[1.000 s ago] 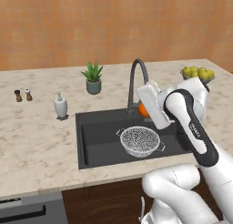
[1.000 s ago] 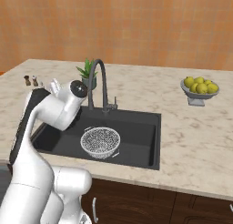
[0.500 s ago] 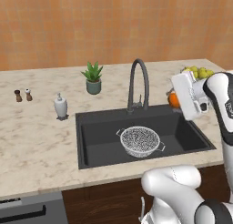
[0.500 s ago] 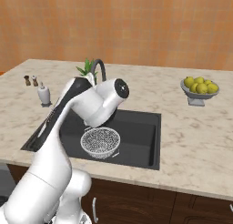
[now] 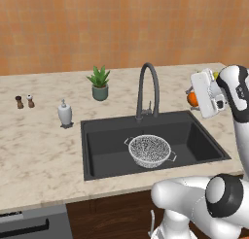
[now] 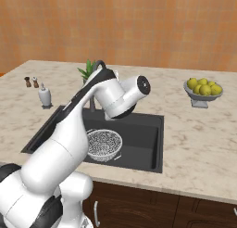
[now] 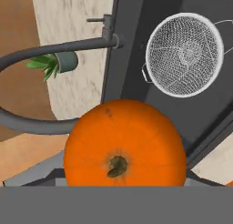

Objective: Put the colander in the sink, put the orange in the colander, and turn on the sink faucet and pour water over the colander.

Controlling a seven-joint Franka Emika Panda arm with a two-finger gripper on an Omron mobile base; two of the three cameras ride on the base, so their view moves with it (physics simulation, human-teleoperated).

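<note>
orange in the claw, arm swung out over the right of the sink

over the last second the arm has swept from just beside the sink faucet [image 5: 147, 90], above the basin, out to the right edge of the left base view. the gripper [image 5: 194, 98] now hangs over the back right part of the sink [image 5: 97, 150]. the orange [image 7: 124, 148] has travelled with it: in the hand view it sits close against the camera, stem end facing out, which reads as the fingers pinching it, jaws spread fairly wide round the fruit. in the left base view an orange patch shows just beside the white hand.

for the task, the first step looks done: the colander [image 5: 149, 150] rests on the sink floor, near the middle of the basin, and it holds nothing. the second step is under way, with the fruit lifted but off to one side of its target. in the hand view the colander lies at about 1 o'clock from the orange, well apart.

pose: in the right base view the arm arches up from the base and bends over the sink, its wrist joint turned toward the fruit bowl [image 6: 202, 91]. the forearm is raised well above the counter. the faucet's spout curves over the back of the basin, no water visible.
</note>
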